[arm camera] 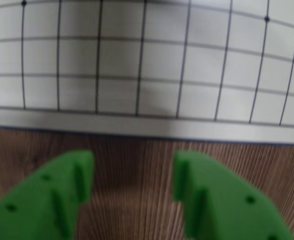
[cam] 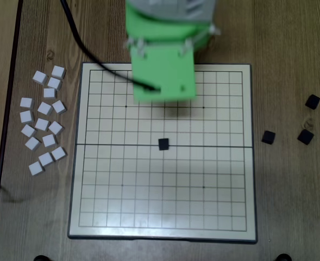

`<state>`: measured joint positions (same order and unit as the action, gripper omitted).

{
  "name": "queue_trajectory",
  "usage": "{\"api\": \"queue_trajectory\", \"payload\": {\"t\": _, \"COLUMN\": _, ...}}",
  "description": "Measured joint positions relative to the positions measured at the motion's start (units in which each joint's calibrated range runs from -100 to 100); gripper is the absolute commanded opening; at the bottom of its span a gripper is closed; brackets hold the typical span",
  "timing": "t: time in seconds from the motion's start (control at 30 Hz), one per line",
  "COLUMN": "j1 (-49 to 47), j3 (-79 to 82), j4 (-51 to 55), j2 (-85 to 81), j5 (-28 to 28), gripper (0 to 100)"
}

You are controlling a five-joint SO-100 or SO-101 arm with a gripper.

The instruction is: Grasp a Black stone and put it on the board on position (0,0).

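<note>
In the wrist view the green gripper (arm camera: 134,182) has its fingers spread wide and empty over bare wooden tabletop (arm camera: 137,165), just short of the board (cam: 81,163) edge. Overhead, one matte Black stone (cam: 163,144) sits on the board's middle fold line. Three more black stones (cam: 305,119) lie scattered well apart on open table by the right edge.

The brown wooden worktop (cam: 290,206) holds the big board (cam: 73,217) in the middle. Many small white blocks (cam: 43,125) lie on its left side. Three black stones (cam: 268,137) lie on its right side.
</note>
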<state>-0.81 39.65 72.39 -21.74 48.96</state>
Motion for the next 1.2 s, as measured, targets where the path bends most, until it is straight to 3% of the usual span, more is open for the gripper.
{"api": "queue_trajectory", "payload": {"t": 0.43, "j1": 1.94, "j3": 28.52, "j4": -1.27, "j2": -31.96, "j5": -0.24, "gripper": 13}}
{"api": "queue_trajectory", "payload": {"t": 0.9, "j1": 4.53, "j3": 44.17, "j4": -12.46, "j2": -40.91, "j5": -0.73, "gripper": 12}}
{"api": "queue_trajectory", "payload": {"t": 1.2, "j1": 4.96, "j3": 50.42, "j4": -13.17, "j2": -47.85, "j5": -0.78, "gripper": 12}}
